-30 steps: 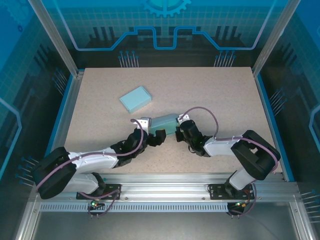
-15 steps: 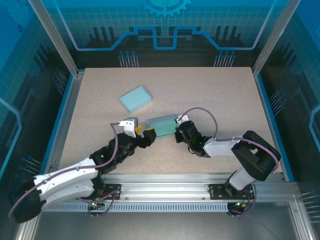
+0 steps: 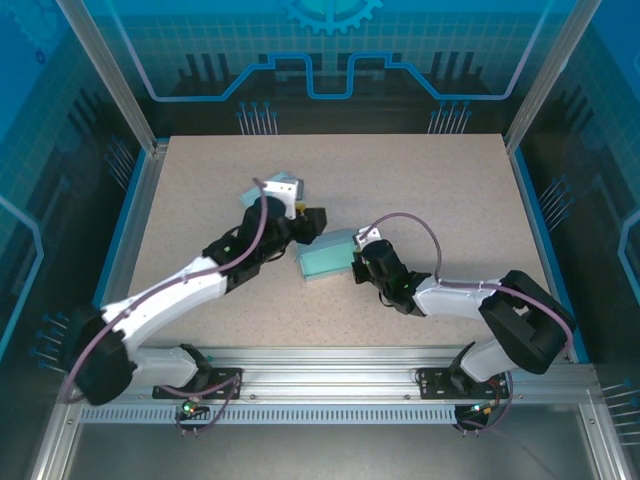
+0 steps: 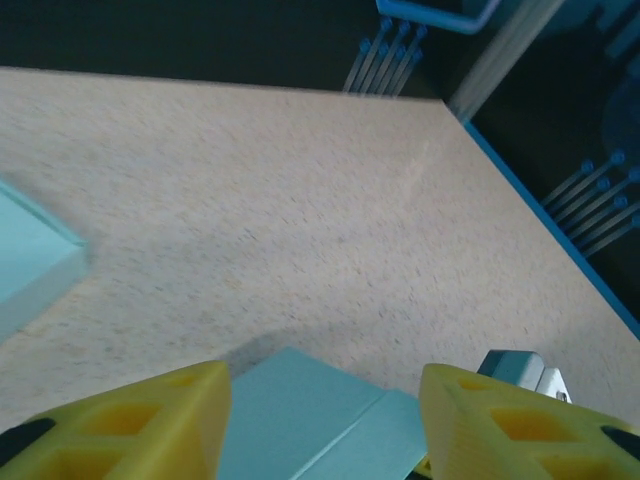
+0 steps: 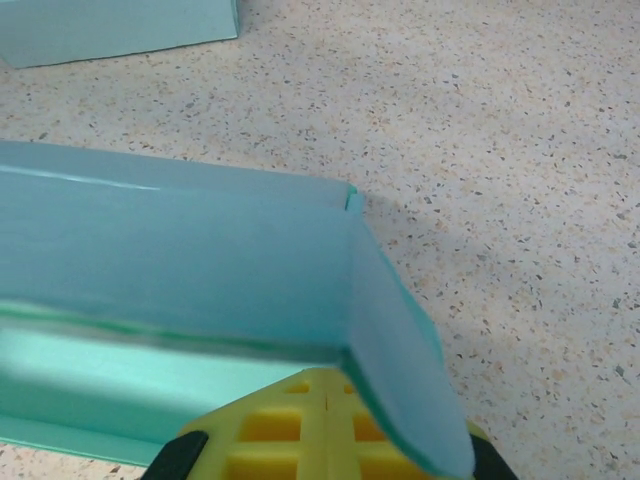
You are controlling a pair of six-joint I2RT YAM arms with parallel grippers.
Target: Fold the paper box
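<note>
The paper box is a teal, open-topped piece lying mid-table. My right gripper is shut on its right end; in the right wrist view the yellow fingers press together on the wall of the box by a corner flap. My left gripper hovers just beyond the box's far side. Its yellow fingers stand apart in the left wrist view with nothing held, and the box lies below the gap of the left gripper.
A second, closed light-blue box lies behind the left wrist, also seen as a light-blue box and a box edge. Speckled beige table stretches open to the far right, bounded by blue rails and metal posts.
My left arm swung from the near-left of the paper box up to its far side, and its jaws have narrowed. The right gripper stayed shut on the box, which shifted slightly nearer.
</note>
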